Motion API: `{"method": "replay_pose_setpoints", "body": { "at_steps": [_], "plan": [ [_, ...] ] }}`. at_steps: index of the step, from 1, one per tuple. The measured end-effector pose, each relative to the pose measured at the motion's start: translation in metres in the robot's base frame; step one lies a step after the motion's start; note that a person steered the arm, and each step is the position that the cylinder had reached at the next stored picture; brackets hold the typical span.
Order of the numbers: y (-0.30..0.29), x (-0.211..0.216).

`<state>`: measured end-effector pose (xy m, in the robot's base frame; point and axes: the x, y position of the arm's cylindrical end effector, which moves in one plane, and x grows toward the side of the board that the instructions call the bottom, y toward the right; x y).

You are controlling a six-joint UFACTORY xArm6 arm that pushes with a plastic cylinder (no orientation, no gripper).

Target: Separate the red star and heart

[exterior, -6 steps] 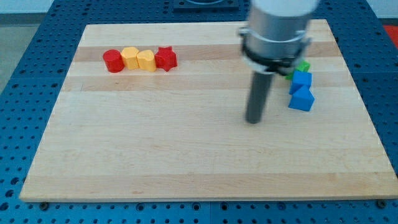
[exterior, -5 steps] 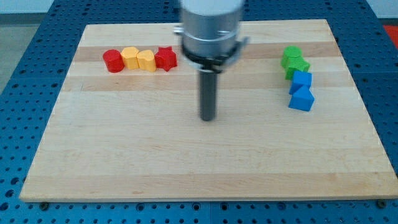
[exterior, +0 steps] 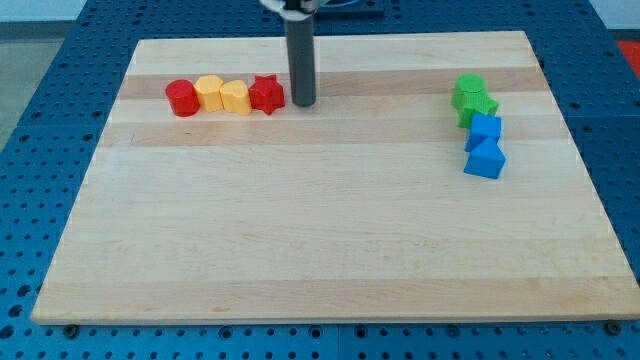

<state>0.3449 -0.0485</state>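
A red star (exterior: 267,94) lies at the upper left of the wooden board, at the right end of a touching row. Left of it sits a yellow heart (exterior: 235,97), then a yellow block (exterior: 209,93), then a red round block (exterior: 182,98). The star touches the yellow heart. My tip (exterior: 303,103) stands on the board just right of the red star, a small gap apart from it. The dark rod rises straight up out of the view's top.
Two green blocks (exterior: 472,97) and two blue blocks (exterior: 485,145) stand in a column near the board's right edge (exterior: 590,180). A blue perforated table surrounds the board.
My tip has moved from the board's middle right to the upper left, ending just right of the red star. No block has moved.
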Motion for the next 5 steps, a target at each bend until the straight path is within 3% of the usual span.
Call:
{"method": "replay_pose_setpoints", "body": {
  "at_steps": [1,2,3,4,5],
  "plan": [
    [-0.027,0.045],
    [-0.079,0.041],
    [-0.097,-0.003],
    [-0.069,-0.044],
    [-0.012,-0.055]
  ]
}}
